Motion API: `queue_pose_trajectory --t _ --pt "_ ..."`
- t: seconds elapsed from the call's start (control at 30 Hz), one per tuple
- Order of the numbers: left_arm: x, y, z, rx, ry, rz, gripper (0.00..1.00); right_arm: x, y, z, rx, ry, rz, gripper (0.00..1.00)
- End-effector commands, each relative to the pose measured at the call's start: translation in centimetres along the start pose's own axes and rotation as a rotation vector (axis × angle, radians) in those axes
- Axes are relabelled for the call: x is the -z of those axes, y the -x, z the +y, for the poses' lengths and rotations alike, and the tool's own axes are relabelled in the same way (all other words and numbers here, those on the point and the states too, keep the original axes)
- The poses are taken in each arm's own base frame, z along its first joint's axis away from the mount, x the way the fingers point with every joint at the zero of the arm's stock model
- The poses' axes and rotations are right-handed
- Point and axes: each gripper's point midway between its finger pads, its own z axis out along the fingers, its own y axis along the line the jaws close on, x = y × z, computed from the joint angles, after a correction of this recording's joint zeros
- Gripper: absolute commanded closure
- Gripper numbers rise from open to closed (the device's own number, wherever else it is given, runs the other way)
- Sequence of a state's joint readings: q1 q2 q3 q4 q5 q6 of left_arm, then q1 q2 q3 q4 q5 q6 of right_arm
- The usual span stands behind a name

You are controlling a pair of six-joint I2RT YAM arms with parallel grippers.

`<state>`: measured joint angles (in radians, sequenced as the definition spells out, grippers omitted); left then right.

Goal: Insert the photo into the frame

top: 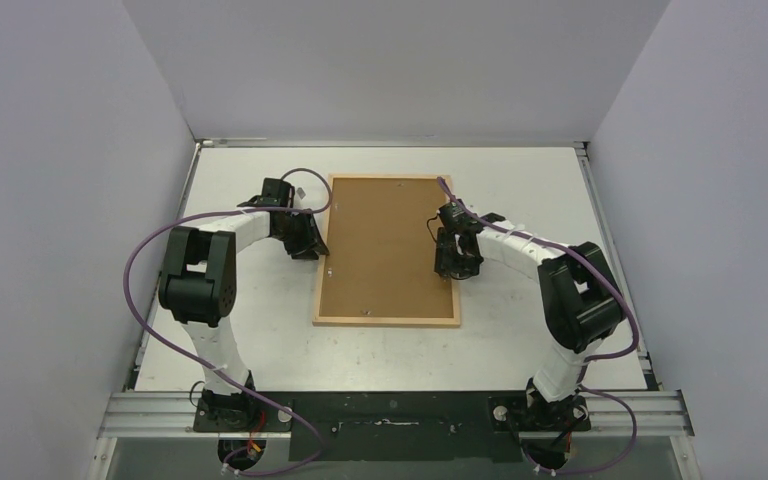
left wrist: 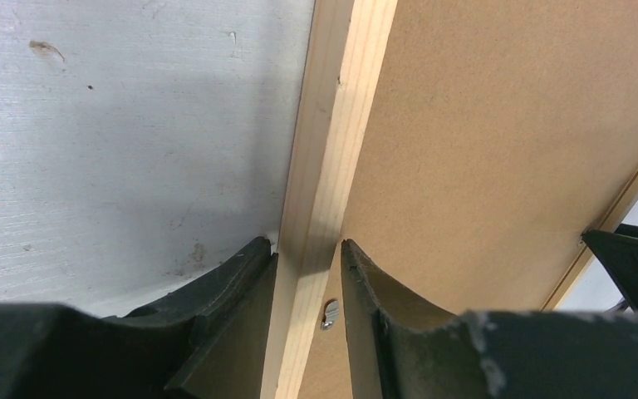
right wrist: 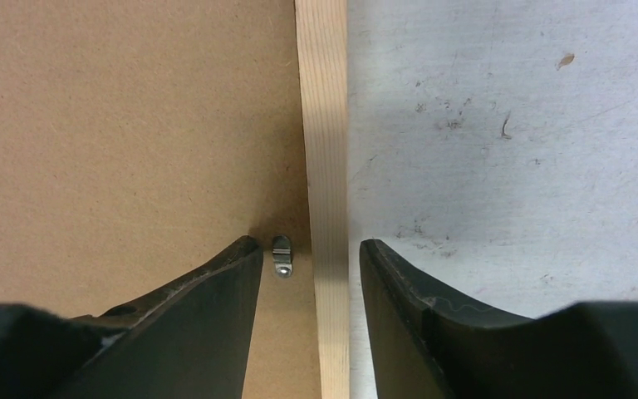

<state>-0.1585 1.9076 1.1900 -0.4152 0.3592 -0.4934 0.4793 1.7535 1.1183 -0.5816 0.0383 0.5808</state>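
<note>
The frame [top: 385,321] lies face down in the middle of the table, its brown backing board [top: 385,245] facing up. The photo is hidden. My left gripper [top: 312,245] is at the frame's left side. In the left wrist view its two fingertips stand on either side of the pale wood rail [left wrist: 332,125], but the gripper [left wrist: 307,245] is not yet shut on it. My right gripper [top: 457,265] straddles the right rail [right wrist: 324,125]. There the gripper [right wrist: 311,243] stands open, with a gap on each side of the wood.
A small metal turn clip [left wrist: 330,312] sits on the board just inside the left rail, and another clip [right wrist: 281,255] sits inside the right rail. Grey walls close in the white table [top: 520,330] on three sides. The arm bases are at the near edge.
</note>
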Motion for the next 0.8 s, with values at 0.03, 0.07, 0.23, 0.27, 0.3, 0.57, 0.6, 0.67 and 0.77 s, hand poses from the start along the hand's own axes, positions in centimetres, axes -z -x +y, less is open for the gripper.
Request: queue_pose_trajectory --t 0.03,0.07,0.23,0.27,0.3,0.57,0.6,0.67,0.77 --pt "-0.4 -0.7 1.1 0.008 0.048 0.025 0.67 -0.4 0.8 0.2 -0.013 -0.006 -0.046 0.56" --pt "-0.5 -0.8 1.1 0.007 0.048 0.027 0.67 -0.5 0.7 0.2 -0.014 -0.004 -0.044 0.57" --pt "-0.5 -0.7 1.1 0.006 0.047 0.028 0.67 -0.7 0.3 0.2 -0.011 0.005 -0.03 0.58" --pt "-0.6 -0.8 1.1 0.008 0.047 0.032 0.67 -0.7 0.2 0.2 -0.009 0.007 -0.027 0.58" --pt "-0.6 -0.8 1.2 0.009 0.047 0.031 0.67 -0.7 0.1 0.2 -0.006 0.009 -0.024 0.58" --pt "-0.8 -0.5 1.7 0.001 0.073 0.022 0.67 -0.7 -1.1 -0.8 -0.017 0.012 0.014 0.6" --pt "-0.9 -0.5 1.9 0.002 0.082 0.022 0.67 -0.8 -1.2 -0.9 -0.018 0.01 0.016 0.6" --pt "-1.0 -0.5 2.1 0.001 0.094 0.022 0.67 -0.8 -1.1 -1.1 -0.023 0.011 0.019 0.6" --pt "-1.5 -0.8 2.7 0.005 0.11 0.031 0.7 -0.9 -0.9 -1.2 -0.023 0.013 0.015 0.62"
